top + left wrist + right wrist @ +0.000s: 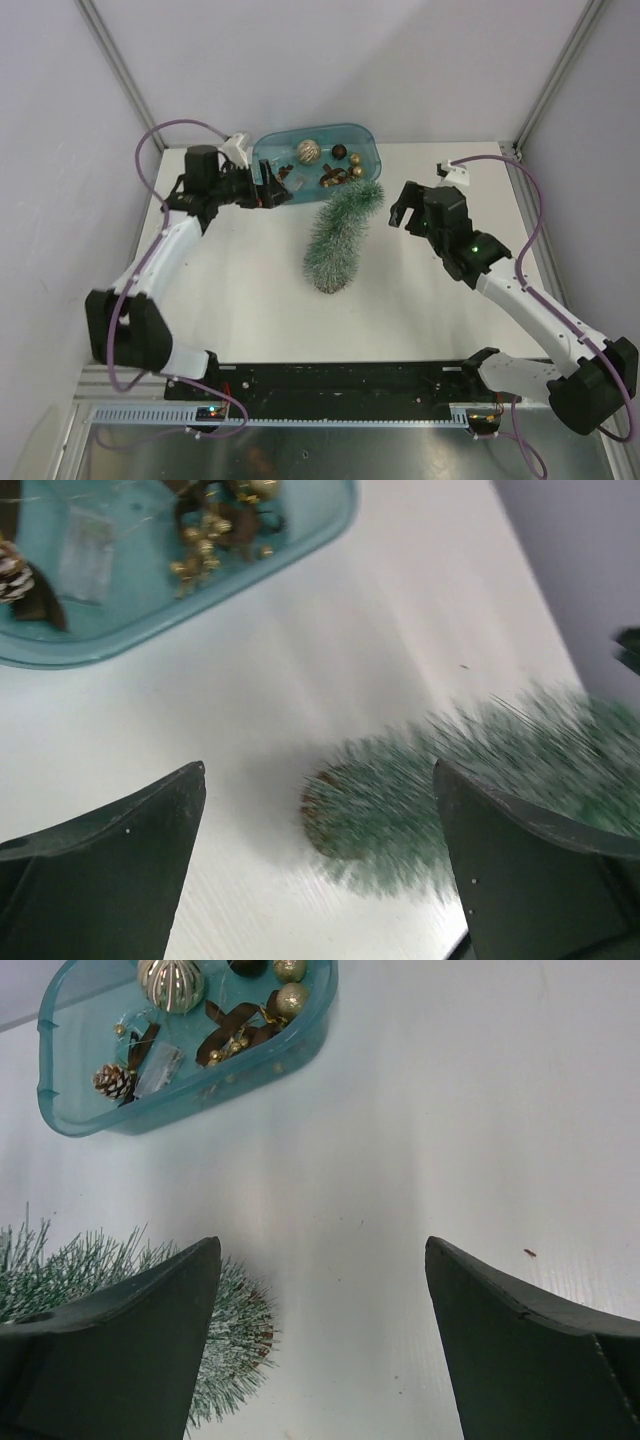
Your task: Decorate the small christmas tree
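The small christmas tree lies on its side on the white table, bent, with one end near the blue tub. In the left wrist view the tree is blurred, with a brownish end between my fingers. In the right wrist view it lies behind my left finger. My left gripper is open and empty by the tub's left end; it also shows in the left wrist view. My right gripper is open and empty just right of the tree's far end, and shows in the right wrist view.
The tub holds a striped gold ball, small gold and dark balls, brown ribbon, a pine cone and a clear packet. Walls close the table at the back and both sides.
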